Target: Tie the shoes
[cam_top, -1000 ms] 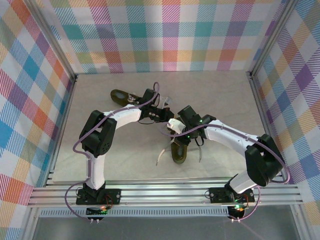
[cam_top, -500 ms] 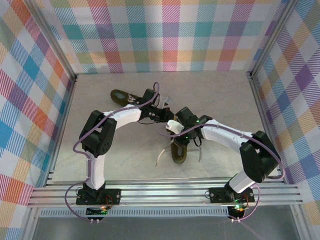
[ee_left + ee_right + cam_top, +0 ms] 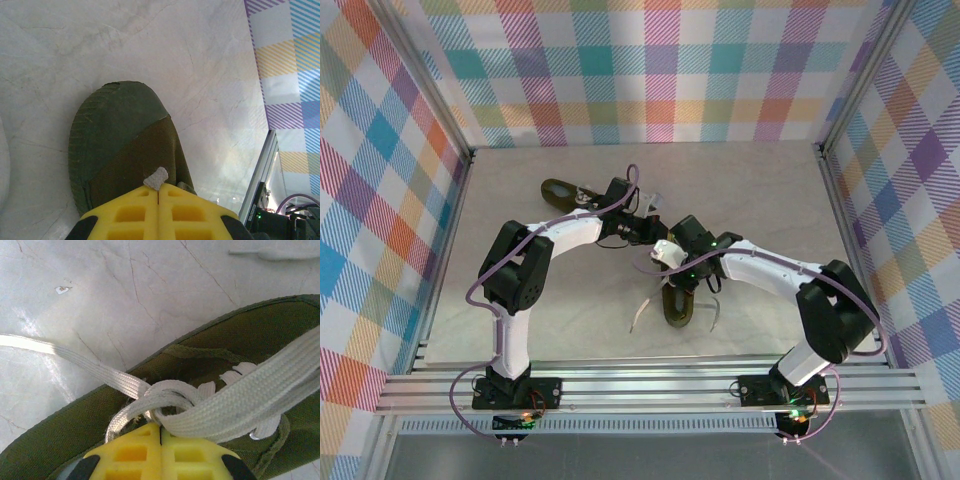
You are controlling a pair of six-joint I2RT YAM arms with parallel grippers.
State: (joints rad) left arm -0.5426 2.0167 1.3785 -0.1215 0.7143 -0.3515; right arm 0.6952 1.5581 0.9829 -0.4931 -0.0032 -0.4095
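As our left tool (image 3: 158, 191) pinches a lace loop (image 3: 156, 178) and right tool (image 3: 160, 428) grips cream laces (image 3: 225, 405), an arm (image 3: 760, 268) hides half our green shoe (image 3: 678, 308).

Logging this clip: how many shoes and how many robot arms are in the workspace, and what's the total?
Shoes: 2 (far shoe, near shoe)
Robot arms: 2 (left arm, right arm)
Total: 4
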